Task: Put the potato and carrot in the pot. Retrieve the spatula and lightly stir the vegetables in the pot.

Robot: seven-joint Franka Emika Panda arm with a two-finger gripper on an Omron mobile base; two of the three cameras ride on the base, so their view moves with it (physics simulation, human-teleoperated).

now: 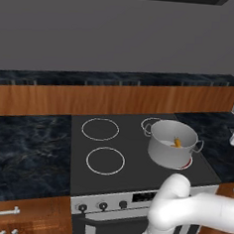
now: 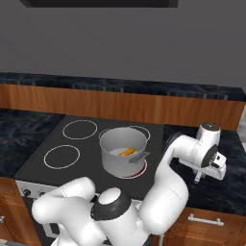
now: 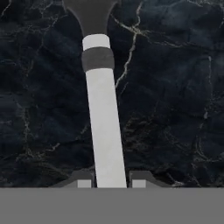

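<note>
Jaws of the gripper [image 3: 111, 180] are clamping the spatula's [image 3: 103, 118] pale handle over dark counter [image 3: 175, 109], right of the stove [image 1: 130, 160]. On that stove, the pot [image 2: 123, 151] is sitting, the carrot [image 2: 127, 152] lying inside.

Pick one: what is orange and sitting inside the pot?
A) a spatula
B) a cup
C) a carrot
C, since a slim orange carrot lies on the pale floor inside the silver pot on the stove.
</note>
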